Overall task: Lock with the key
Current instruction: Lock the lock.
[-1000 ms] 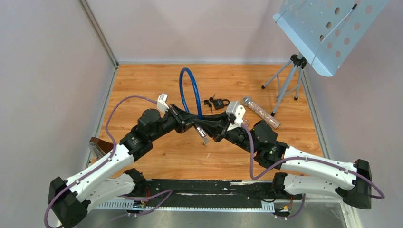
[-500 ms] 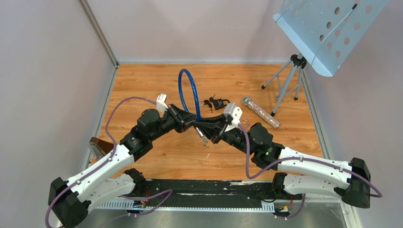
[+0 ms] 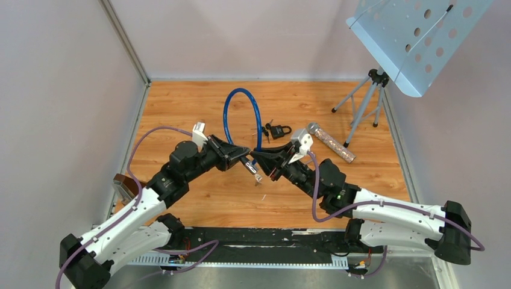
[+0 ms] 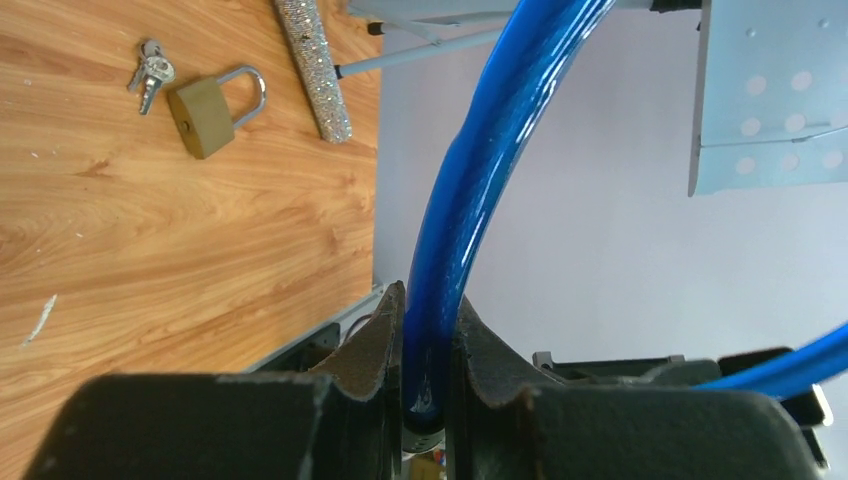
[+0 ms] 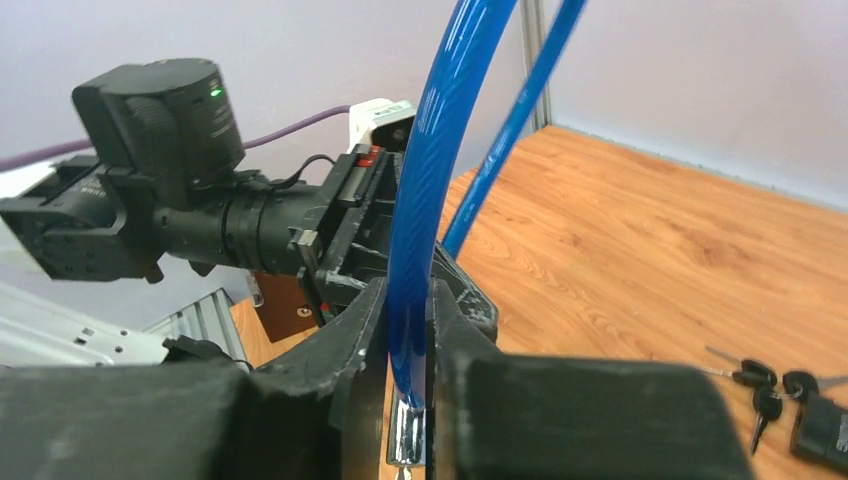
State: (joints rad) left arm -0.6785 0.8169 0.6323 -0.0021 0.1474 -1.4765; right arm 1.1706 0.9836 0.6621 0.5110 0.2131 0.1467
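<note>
At frame centre, the left gripper [image 4: 428,322] and the right gripper [image 5: 410,300] each clamp one end of the blue cable lock [image 4: 470,200].

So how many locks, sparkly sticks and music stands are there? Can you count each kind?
Locks: 3, the blue cable lock and the two padlocks
Sparkly stick: 1
Music stand: 1
Total: 5
</note>
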